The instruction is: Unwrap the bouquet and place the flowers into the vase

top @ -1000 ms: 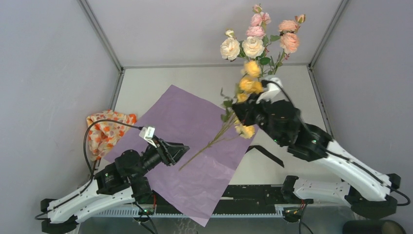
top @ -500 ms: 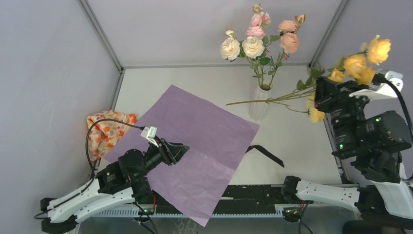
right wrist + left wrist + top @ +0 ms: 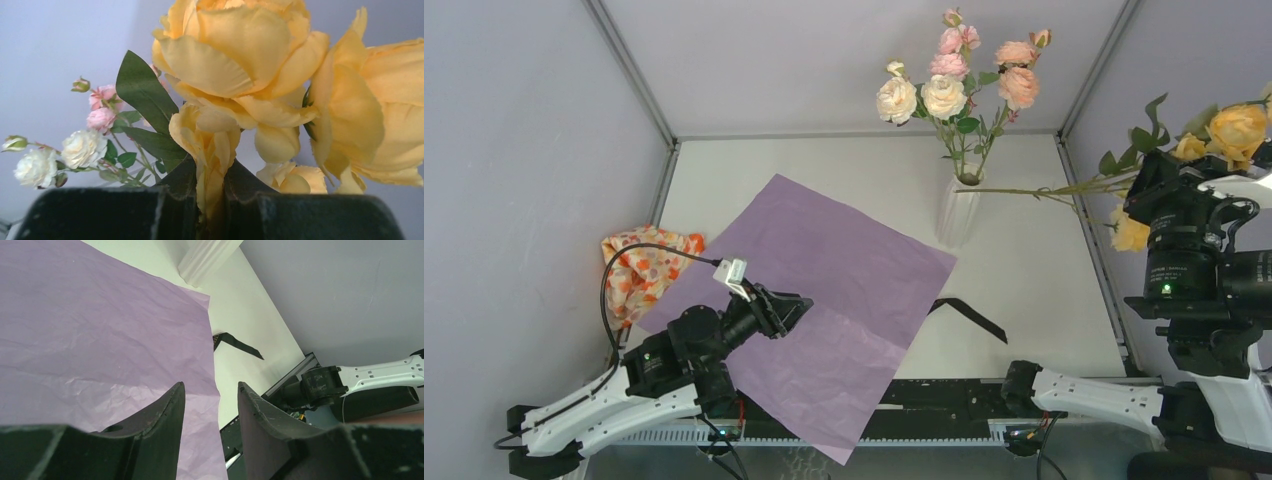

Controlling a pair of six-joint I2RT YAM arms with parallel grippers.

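My right gripper is up at 3 o'clock, off the table's right edge, its fingers pinched together on the spray of yellow roses. In the right wrist view the fingers squeeze the base of one yellow bloom. The spray lies nearly level, heads to the right. Its thin green stems run toward 9 o'clock and end just beside the mouth of the vase; I cannot tell whether they touch it.

The vase stands upright at about 1 o'clock on the table, with the cream and pink roses standing in it.

The lilac paper sheet lies spread flat across the middle, one corner hanging over the near edge. The black ribbon lies loose on the table at 5 o'clock, just off the sheet's right corner. An orange floral cloth sits bunched at 9 o'clock.

My left gripper hangs over the sheet at 7 o'clock, jaws apart with nothing between them.
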